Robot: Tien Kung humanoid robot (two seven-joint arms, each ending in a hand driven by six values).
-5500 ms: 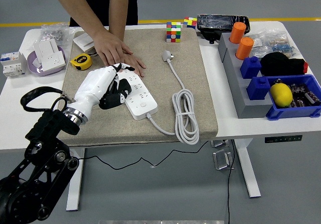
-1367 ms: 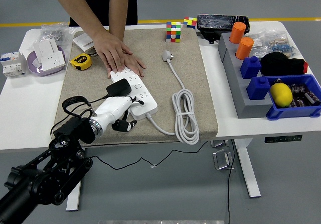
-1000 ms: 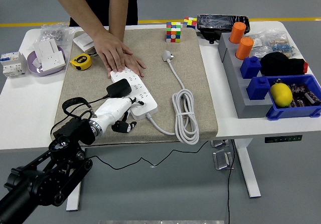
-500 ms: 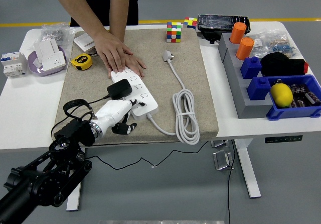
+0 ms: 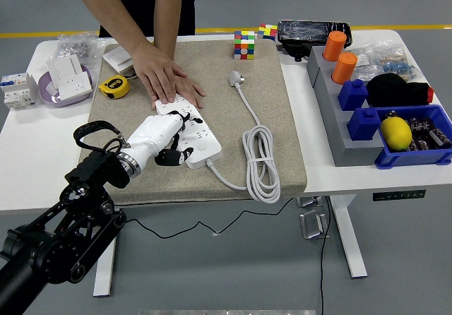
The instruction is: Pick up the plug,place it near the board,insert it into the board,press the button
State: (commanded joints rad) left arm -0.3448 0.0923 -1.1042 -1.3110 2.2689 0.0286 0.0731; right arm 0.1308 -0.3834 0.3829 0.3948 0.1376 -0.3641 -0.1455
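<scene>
I see left robot hand (image 5: 164,135) over the board (image 5: 189,133), fingers curled, can't tell if gripping the plug; person's hand (image 5: 168,82) pins board's far end

You have a white table (image 5: 42,161) carrying a beige felt mat (image 5: 268,128) across its middle. At nine o'clock of the mat sit a yellow tape measure (image 5: 112,85), a purple bowl (image 5: 51,91) and a white breaker (image 5: 17,89). At three o'clock stands a grey block rack (image 5: 333,135) with a blue bin (image 5: 424,156).
</scene>
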